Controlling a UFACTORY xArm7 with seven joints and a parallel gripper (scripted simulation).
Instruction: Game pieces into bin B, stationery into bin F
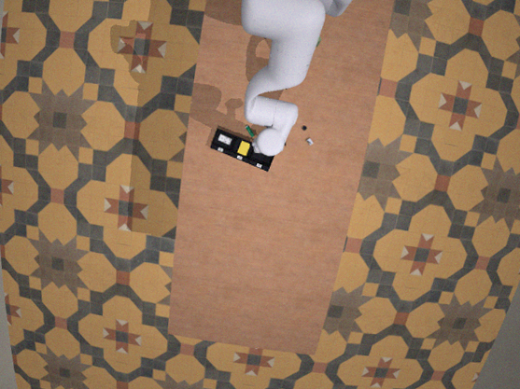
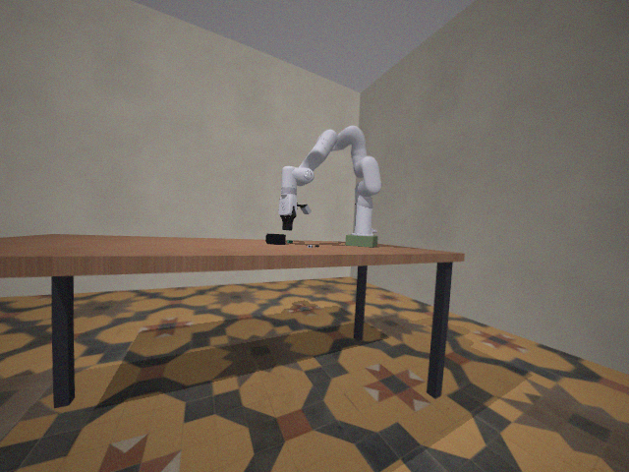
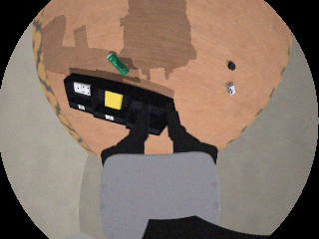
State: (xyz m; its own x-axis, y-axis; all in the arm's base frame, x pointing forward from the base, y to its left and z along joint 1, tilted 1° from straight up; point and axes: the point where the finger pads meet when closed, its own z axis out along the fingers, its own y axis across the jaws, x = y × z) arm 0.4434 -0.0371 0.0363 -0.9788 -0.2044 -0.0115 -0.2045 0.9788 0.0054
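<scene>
Fingers of the gripper [image 3: 156,126] stand partly drawn together with nothing between them, as you see at centre of the wrist view; they hang over the right-hand end of the black bin row [image 3: 94,103], apart from it.

Exterior view: only here can you judge height; the gripper [image 2: 287,223] sits above the bin row [image 2: 274,238] on the table [image 2: 152,251], and the arm's green base [image 2: 362,240] stands to the right.

Top view: the arm's wrist covers the row's right end [image 1: 241,149], left of frame centre; the wrist view shows that compartment, dark inside.

Bin row: one black unit of three compartments side by side, with small pale labels along its front edge; the letters are too small to read.

Count: one white item [image 1: 224,138] in the left compartment; one yellow item [image 1: 244,148] in the middle one; one green stick [image 3: 118,63] on the table just beyond the row; one small black piece [image 1: 303,127] and one small whitish piece [image 1: 309,141] near each other, well to the right.
</scene>
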